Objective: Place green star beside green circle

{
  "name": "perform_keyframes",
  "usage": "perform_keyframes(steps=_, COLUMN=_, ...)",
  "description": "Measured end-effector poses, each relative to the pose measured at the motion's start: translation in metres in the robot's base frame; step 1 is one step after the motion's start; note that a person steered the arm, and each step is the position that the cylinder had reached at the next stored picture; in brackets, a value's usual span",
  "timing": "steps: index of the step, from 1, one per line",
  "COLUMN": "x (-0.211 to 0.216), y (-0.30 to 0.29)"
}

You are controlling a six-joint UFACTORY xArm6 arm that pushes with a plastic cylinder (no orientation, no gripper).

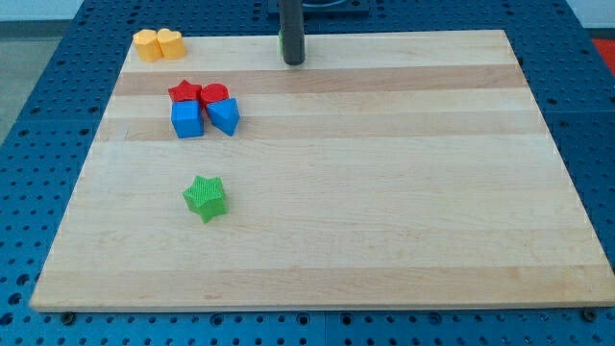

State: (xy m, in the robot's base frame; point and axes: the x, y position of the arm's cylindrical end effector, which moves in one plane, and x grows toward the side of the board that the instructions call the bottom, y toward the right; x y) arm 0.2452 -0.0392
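One view only, raised above the near edge of the wooden tabletop (pixel 384 192), tilted down and facing toward the far edge. Set far enough back to take in almost the whole board, plus the blue perforated base (pixel 586 115) around it.

Single dark rod entering from the view's top edge, a little left of centre, hanging upright with no visible tilt. Upper part cut off by the frame; no arm links or wrist in view. Shaft broad and dark grey, with a thin green sliver along its left edge. My tip (pixel 293 62) rounded, at the rod's lower end, low near the far edge of the surface. Nothing touching the tip on any side.
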Motion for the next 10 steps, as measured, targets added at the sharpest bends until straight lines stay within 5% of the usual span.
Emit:
perform_keyframes(steps=1, x=0.040, y=0.009)
perform_keyframes(steps=3, x=0.202, y=0.048)
perform_keyframes(steps=5, x=0.362, y=-0.030)
perform_keyframes(steps=7, x=0.328, y=-0.207)
perform_keyframes(steps=8, x=0.294, y=-0.180)
perform_keyframes(steps=10, x=0.255, y=-0.014)
